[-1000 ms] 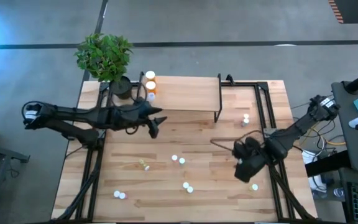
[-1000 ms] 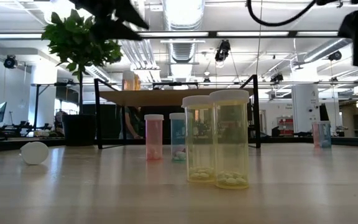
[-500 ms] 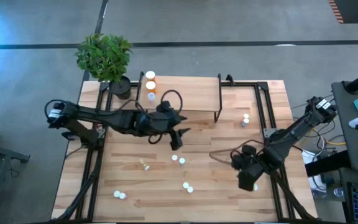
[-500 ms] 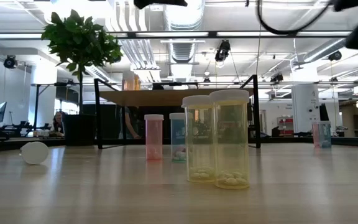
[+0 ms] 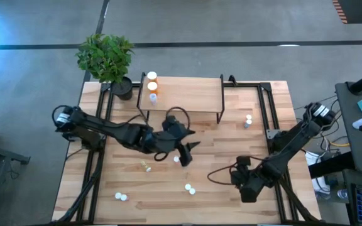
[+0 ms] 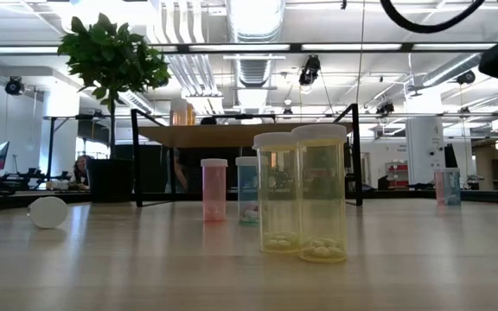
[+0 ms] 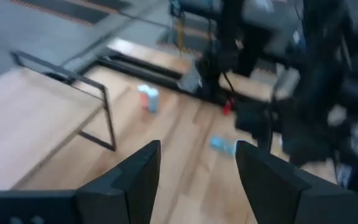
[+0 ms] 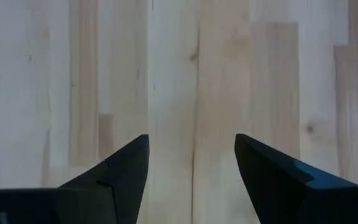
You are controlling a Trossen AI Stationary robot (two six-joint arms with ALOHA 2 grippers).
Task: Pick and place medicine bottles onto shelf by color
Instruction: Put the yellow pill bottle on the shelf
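Several small white-capped medicine bottles stand on the table: two yellow ones [image 6: 277, 192] [image 6: 320, 192], a pink one [image 6: 214, 190] and a blue one [image 6: 247, 190] in the low view. Orange ones [image 5: 151, 83] stand on the shelf [image 5: 187, 94] at its left end. My left gripper [image 5: 185, 152] hangs open and empty over the table's middle, well above two bottles [image 5: 182, 162]. My right gripper [image 5: 245, 185] is open and empty, pointing down over bare wood near the front right; its wrist view [image 8: 191, 138] shows only tabletop.
A potted plant [image 5: 105, 56] stands at the far left corner. A yellow bottle [image 5: 144, 166] lies on its side left of centre. More bottles stand near the front edge [image 5: 190, 188] [image 5: 120, 196] and at the right [image 5: 248, 120]. Black frame rails [image 5: 266, 107] run along both sides.
My left gripper has swung away from the shelf's front, going toward the table's right and near edge, and now hangs over the middle. My right gripper has gone toward the near edge, sunk lower and rolled at the wrist. No bottle has moved.
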